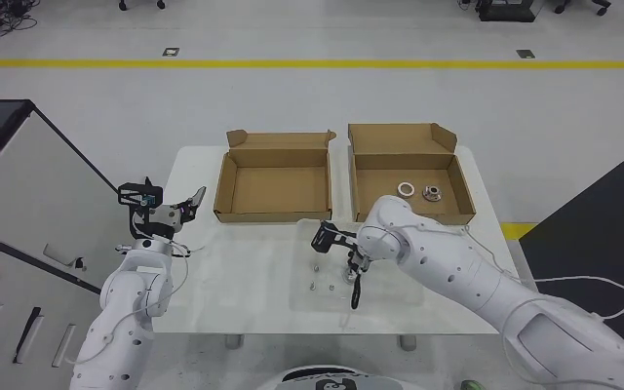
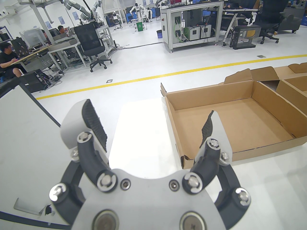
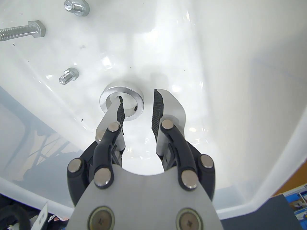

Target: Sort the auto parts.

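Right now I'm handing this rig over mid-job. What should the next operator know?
Left gripper: open, hovers at the table's edge near the left box, which is empty.
Right gripper: open, low in the tray, one finger inside the ring, the other outside; not yet closed.
Done: two round parts lie in the right box.
Left: the ring, a long bolt and two short screws, all in the tray.

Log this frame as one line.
right gripper open, one finger through metal ring, in white tray | left gripper open, beside empty cardboard box | three bolts loose in tray | two round parts in other box
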You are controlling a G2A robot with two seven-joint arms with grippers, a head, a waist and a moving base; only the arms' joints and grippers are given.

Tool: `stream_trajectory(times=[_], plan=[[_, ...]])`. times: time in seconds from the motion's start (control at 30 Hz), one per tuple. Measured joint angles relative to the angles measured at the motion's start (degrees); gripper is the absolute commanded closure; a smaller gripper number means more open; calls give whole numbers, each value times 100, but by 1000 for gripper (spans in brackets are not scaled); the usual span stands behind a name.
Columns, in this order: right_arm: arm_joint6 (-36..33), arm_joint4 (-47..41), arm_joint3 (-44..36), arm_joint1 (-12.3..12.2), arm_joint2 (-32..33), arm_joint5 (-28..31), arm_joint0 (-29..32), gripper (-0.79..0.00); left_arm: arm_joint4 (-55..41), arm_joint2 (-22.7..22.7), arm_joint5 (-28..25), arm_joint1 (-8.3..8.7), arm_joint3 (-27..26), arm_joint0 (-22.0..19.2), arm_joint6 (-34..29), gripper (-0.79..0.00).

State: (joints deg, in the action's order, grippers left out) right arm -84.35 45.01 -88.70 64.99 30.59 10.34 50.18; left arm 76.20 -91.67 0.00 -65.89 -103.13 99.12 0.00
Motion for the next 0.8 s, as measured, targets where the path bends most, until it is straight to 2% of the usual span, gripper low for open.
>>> stream_trajectory(times=[0.43, 0.5, 0.53, 0.8], plan=[[34, 1, 224, 91, -73, -12, -43, -225, 0, 0, 0, 0, 0, 0, 0, -785], [35, 6, 254, 102, -83, -11, -46, -148, 0, 0, 0, 0, 0, 0, 0, -785], [35, 7, 274, 109, -90, -11, -47, -9, 0, 0, 0, 0, 0, 0, 0, -785], [-1, -50, 279, 135, -55, -74, -54, 0, 0, 0, 0, 0, 0, 0, 0, -785]])
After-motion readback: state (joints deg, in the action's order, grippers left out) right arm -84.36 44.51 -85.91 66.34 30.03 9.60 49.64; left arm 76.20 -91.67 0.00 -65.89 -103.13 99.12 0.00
